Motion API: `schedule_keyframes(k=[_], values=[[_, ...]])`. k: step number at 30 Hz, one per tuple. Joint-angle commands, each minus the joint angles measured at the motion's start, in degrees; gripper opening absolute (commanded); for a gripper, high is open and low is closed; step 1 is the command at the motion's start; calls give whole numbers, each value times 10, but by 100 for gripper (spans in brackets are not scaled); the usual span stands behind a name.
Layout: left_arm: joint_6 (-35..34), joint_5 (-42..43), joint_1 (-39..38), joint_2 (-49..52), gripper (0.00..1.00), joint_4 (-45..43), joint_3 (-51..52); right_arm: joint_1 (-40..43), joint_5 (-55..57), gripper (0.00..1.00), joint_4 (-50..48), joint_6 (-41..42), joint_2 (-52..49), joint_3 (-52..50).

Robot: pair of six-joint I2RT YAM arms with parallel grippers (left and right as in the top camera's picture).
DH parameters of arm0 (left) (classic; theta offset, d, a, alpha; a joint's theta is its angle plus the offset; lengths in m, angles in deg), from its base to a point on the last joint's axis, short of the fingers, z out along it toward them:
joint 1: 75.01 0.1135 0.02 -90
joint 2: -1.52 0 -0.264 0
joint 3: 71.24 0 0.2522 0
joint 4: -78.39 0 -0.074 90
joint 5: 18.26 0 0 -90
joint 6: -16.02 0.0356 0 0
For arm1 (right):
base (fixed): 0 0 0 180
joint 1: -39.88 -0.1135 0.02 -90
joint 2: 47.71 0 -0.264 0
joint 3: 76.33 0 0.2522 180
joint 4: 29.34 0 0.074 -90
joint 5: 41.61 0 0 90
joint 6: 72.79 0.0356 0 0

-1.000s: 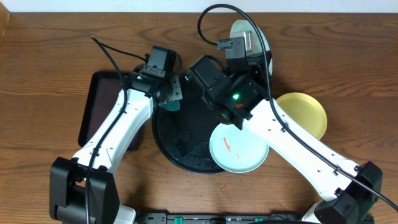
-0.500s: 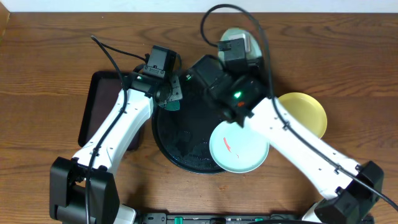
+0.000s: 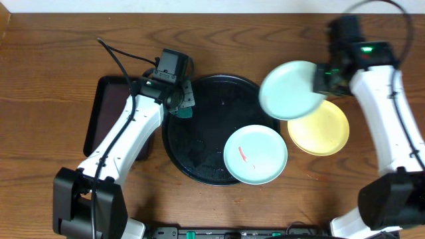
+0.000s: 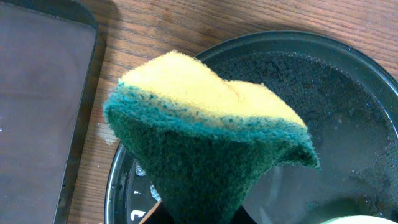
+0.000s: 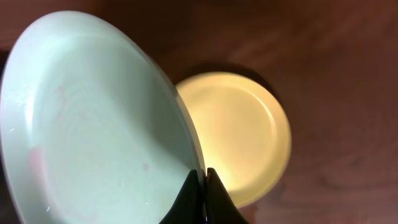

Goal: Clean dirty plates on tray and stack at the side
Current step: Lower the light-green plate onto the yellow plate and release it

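On the table [image 3: 53,53], your black tray [image 3: 212,99] carries one red-smeared mint plate [image 3: 255,155] at its near-right rim. The other mint plate [image 3: 290,98] hangs tilted above the yellow plate [image 3: 325,133], overlapping its far-left edge; being round, it has no long axis. Your right hand [image 5: 200,186] pinches only its rim, so it could slip or land off-centre. Your left hand [image 3: 180,103] is clamped on the sponge [image 4: 205,143]

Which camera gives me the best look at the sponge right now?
Left wrist. The sponge fills the middle of the frame, yellow top and green scouring side, folded and pinched at the bottom above the tray. Overhead shows only a small green bit at the left gripper. Right wrist does not show it.
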Motion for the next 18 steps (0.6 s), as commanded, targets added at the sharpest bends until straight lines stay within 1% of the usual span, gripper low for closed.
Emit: schedule_keyframes(k=[1, 5, 8, 10, 13, 18], values=[[-3, 0, 0, 7, 8, -2, -7, 78, -53, 1, 8, -23, 11, -48], [-3, 0, 0, 7, 8, -2, -7, 149, -55, 1, -36, -22, 11, -129], [-3, 0, 0, 7, 8, -2, -7, 181, -55, 1, -94, -22, 11, -192], [-3, 0, 0, 7, 8, -2, -7, 188, -55, 1, -139, -22, 11, -230], [-3, 0, 0, 7, 8, -2, -7, 187, -55, 1, -174, -22, 11, -261], [-3, 0, 0, 7, 8, -2, -7, 186, -52, 1, -176, -24, 11, -269]])
